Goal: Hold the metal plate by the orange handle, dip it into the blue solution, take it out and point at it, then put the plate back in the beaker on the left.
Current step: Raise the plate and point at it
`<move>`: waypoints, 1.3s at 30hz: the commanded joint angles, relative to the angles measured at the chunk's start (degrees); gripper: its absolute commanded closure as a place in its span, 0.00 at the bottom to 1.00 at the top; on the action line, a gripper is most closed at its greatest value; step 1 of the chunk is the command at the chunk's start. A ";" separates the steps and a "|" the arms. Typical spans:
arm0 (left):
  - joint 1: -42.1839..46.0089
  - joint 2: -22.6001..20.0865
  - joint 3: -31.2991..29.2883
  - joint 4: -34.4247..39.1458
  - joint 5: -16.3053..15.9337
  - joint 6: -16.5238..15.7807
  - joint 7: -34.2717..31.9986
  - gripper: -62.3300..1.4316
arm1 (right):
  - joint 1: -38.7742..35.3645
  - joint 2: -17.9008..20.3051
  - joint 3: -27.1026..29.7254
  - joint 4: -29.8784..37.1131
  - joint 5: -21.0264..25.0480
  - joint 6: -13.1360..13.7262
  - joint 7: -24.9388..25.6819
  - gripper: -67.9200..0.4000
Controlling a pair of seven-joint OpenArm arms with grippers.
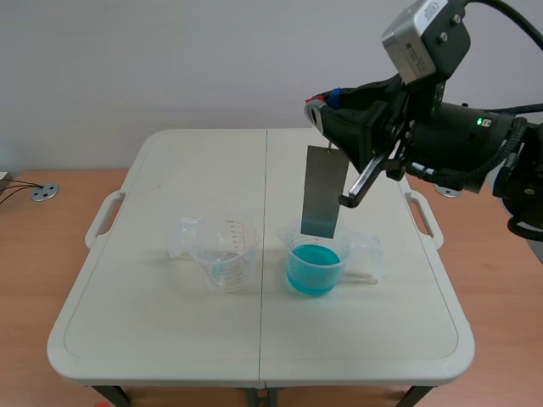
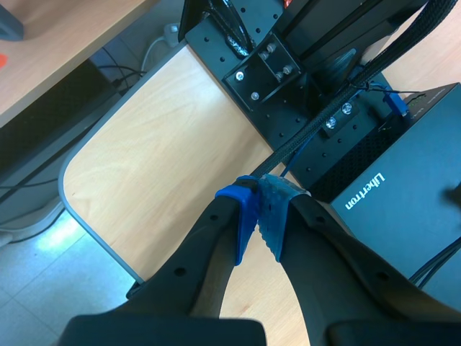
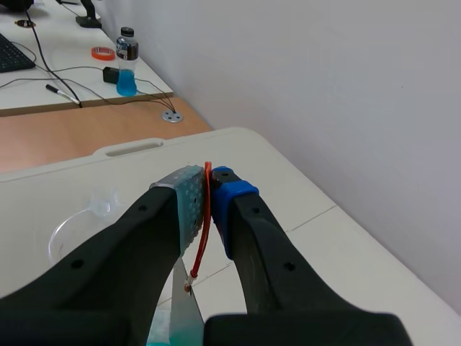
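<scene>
The grey metal plate (image 1: 323, 193) hangs upright from a thin orange handle (image 3: 205, 216). My right gripper (image 1: 327, 106) is shut on that handle, high above the table's right half. The plate's lower edge sits about level with the rim of the beaker of blue solution (image 1: 313, 263), above the liquid. In the right wrist view the handle is pinched between the pads of the right gripper (image 3: 207, 180), and the plate (image 3: 184, 310) drops away below them. An empty clear beaker (image 1: 222, 250) stands to the left. My left gripper (image 2: 261, 189) is shut on nothing, away from the table.
Both beakers stand on a white folding table (image 1: 153, 339). A black equipment box (image 2: 403, 209) and a wooden surface (image 2: 158, 158) lie under the left gripper. A small bottle of blue liquid (image 3: 127, 63) stands on a far desk.
</scene>
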 commanded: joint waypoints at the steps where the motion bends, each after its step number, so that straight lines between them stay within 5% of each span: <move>1: 0.44 0.15 0.28 0.35 -0.37 -0.35 -0.74 0.95 | 0.83 0.31 0.83 1.77 1.60 0.00 0.52 0.98; 9: -1.92 -1.62 -2.89 0.52 -1.01 -0.33 -1.66 0.95 | 0.83 0.31 1.03 5.90 4.70 0.00 -3.13 0.98; 19: -7.74 -10.71 -12.90 0.52 -11.74 -1.49 -4.17 0.95 | 0.83 0.31 2.80 10.51 9.62 0.00 -8.59 0.98; 25: -13.09 -11.26 -17.90 0.50 -13.94 -2.34 -3.91 0.95 | 0.83 0.28 2.99 12.41 11.80 0.00 -11.43 0.98; 28: -16.35 -11.30 -18.14 0.50 -13.94 -2.54 -3.93 0.95 | 0.83 0.28 2.99 12.52 12.68 0.00 -12.02 0.98; 33: -24.04 -11.30 -17.35 0.50 -13.92 -7.80 -3.98 0.95 | 0.83 0.28 2.99 12.52 13.20 0.00 -12.70 0.98; 39: -35.76 -11.28 -10.75 0.50 -13.64 -11.74 -3.45 0.95 | 0.83 0.28 2.99 12.52 13.20 0.00 -12.68 0.98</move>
